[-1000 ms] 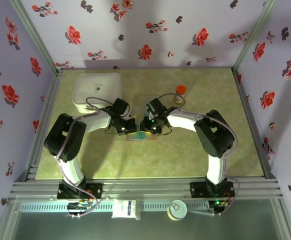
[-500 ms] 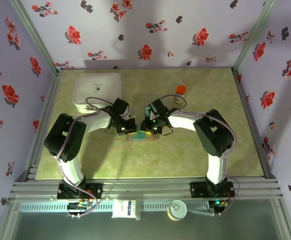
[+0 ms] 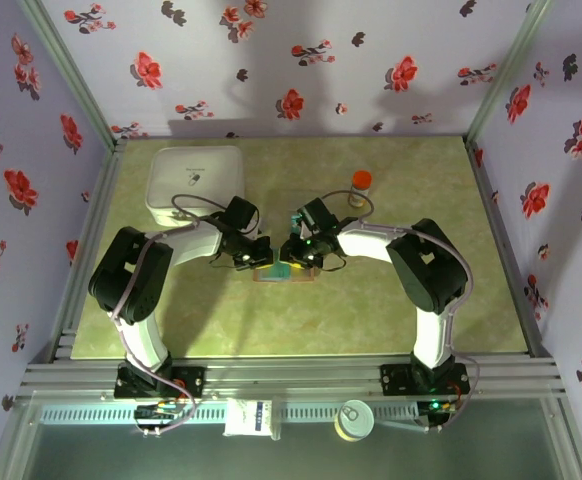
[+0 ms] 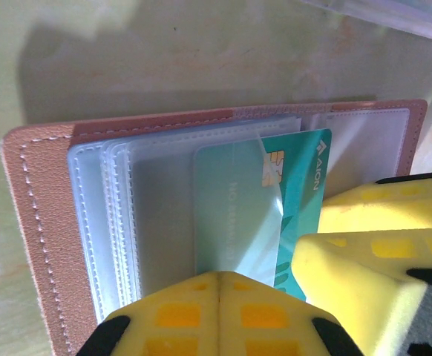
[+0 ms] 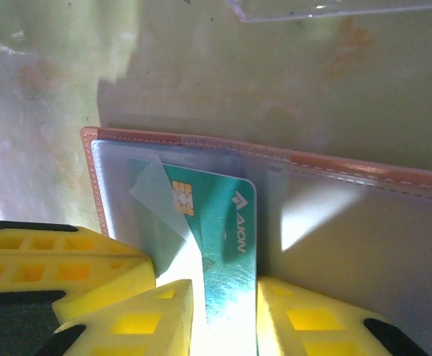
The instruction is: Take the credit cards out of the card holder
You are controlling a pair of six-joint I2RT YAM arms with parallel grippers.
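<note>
The tan card holder (image 4: 38, 222) (image 5: 312, 159) lies open on the green mat, its clear sleeves facing up, and appears between both arms in the top view (image 3: 271, 277). A teal credit card (image 4: 301, 178) (image 5: 227, 215) sticks partway out of a sleeve, chip and logo exposed. My left gripper (image 4: 220, 278) (image 3: 254, 255) is shut, its yellow fingertips pressed together on the sleeves beside the card. My right gripper (image 5: 225, 297) (image 3: 296, 255) is open, one finger on each side of the card's exposed strip, resting on the holder. Other cards are hidden.
A clear plastic tray (image 5: 312, 9) lies just beyond the holder. The white square container (image 3: 195, 182) stands at the back left and an orange-capped bottle (image 3: 360, 185) at the back right. The two grippers nearly touch over the holder.
The right gripper has barely moved over the holder since a second ago. The left gripper has stayed in place.
</note>
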